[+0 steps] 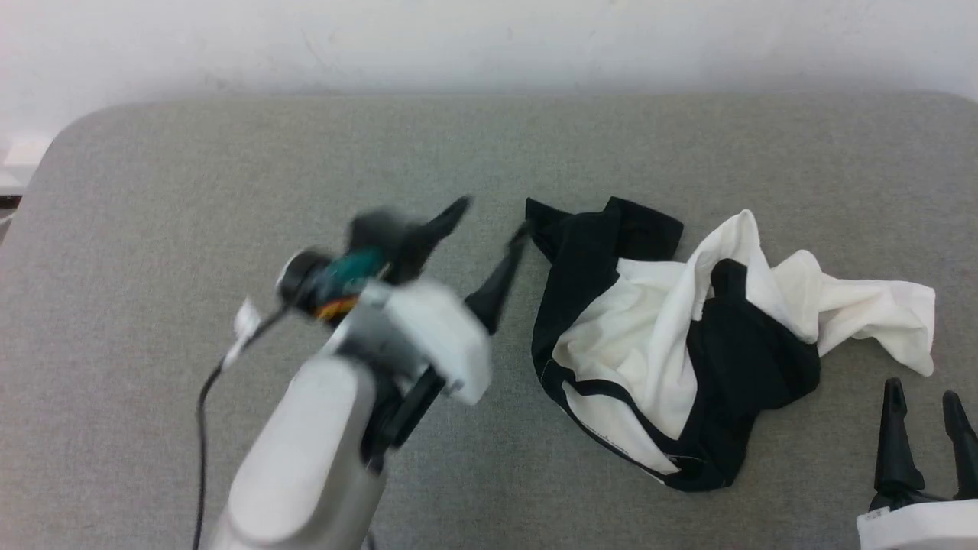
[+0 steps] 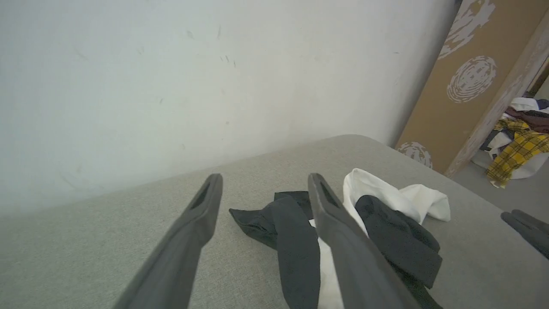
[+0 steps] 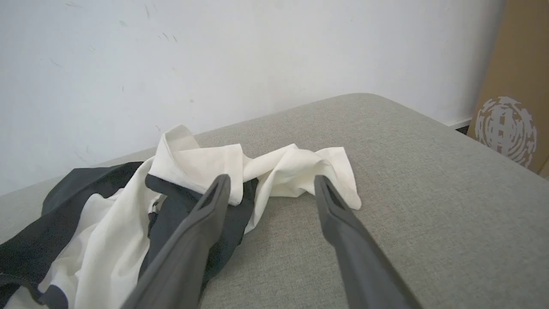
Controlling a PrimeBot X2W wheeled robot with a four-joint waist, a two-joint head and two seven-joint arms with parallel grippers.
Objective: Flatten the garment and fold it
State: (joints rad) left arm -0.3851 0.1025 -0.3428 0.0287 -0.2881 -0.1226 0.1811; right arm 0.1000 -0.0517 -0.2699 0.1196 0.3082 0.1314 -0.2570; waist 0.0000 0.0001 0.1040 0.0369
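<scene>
The left gripper [image 1: 495, 216] has its two dark fingers spread wide apart with nothing between them. It is blurred in the head view, and its nearer fingertip lies just beside the black left edge of the T-shirt [image 1: 688, 344]; I cannot tell if they touch. A thin black cable [image 1: 202, 397] hangs beside its pale forearm. The right gripper [image 1: 922, 389] is also spread wide and holds nothing. It sits near the lower right corner of the head view, close to the shirt's white end but apart from it. The T-shirt lies crumpled in a heap right of the middle of the grey padded table [image 1: 229, 153], with black and white folds mixed together. A white wall [image 1: 458, 38] stands behind the table. The left wrist view shows a brown board [image 2: 472, 77] with pale round prints, and a pile of clothes [image 2: 519, 141] on the floor beyond it.
</scene>
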